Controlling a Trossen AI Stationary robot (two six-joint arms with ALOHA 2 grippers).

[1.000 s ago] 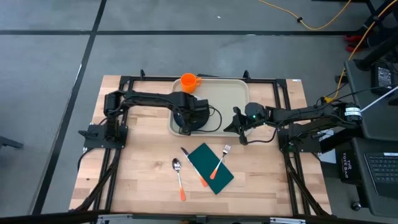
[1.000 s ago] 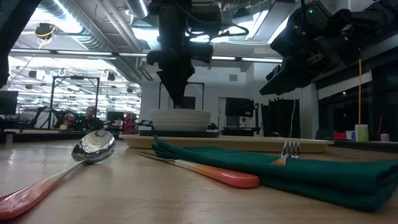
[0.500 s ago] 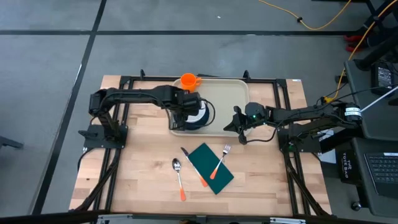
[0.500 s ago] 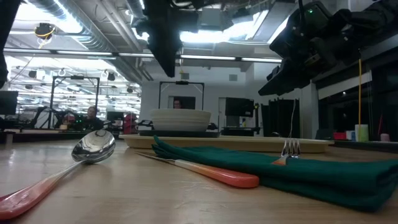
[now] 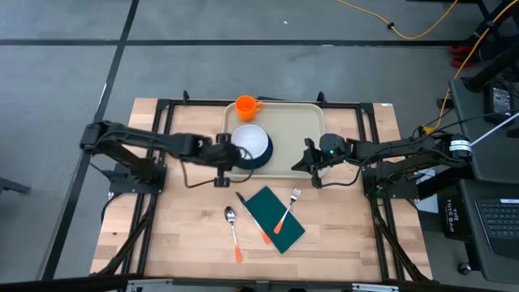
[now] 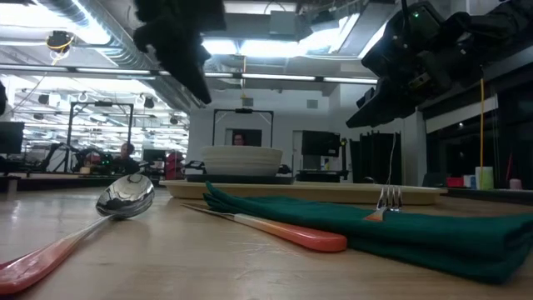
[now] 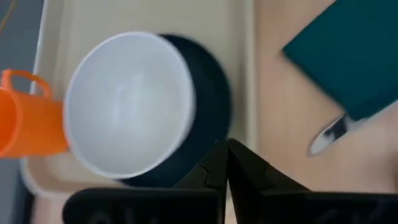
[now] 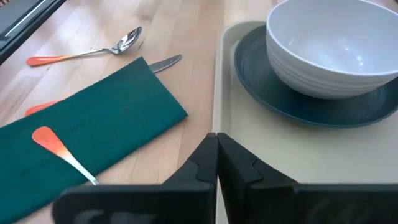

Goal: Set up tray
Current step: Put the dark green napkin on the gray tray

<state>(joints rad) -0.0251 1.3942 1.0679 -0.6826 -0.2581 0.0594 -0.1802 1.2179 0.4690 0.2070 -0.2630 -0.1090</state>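
The large beige rectangular plastic tray (image 5: 296,138) lies in the upper middle of the high view, at the table's far edge, and it already carries three things: a white ribbed ceramic bowl (image 5: 250,142) sitting inside a dark blue round plate (image 5: 261,157) at the tray's left end, and an orange plastic mug (image 5: 246,107) at its upper left corner. The bowl looks empty. The step in hand appears to be the move from crockery to cutlery. The left gripper (image 5: 220,159) hangs over the tray's lower left corner with its fingers pressed together on nothing, and the right gripper (image 5: 311,159) waits over the tray's right rim, fingers likewise together and empty. Below the tray, in the lower middle of the frame, a dark green rectangular cloth napkin (image 5: 274,219) lies on the bare wood with an orange-handled metal fork (image 5: 286,211) on top, an orange-handled knife (image 5: 253,217) partly under its left edge, and an orange-handled metal spoon (image 5: 233,232) just left. The next move probably calls for spreading one gripper and lowering it over the napkin or a utensil.
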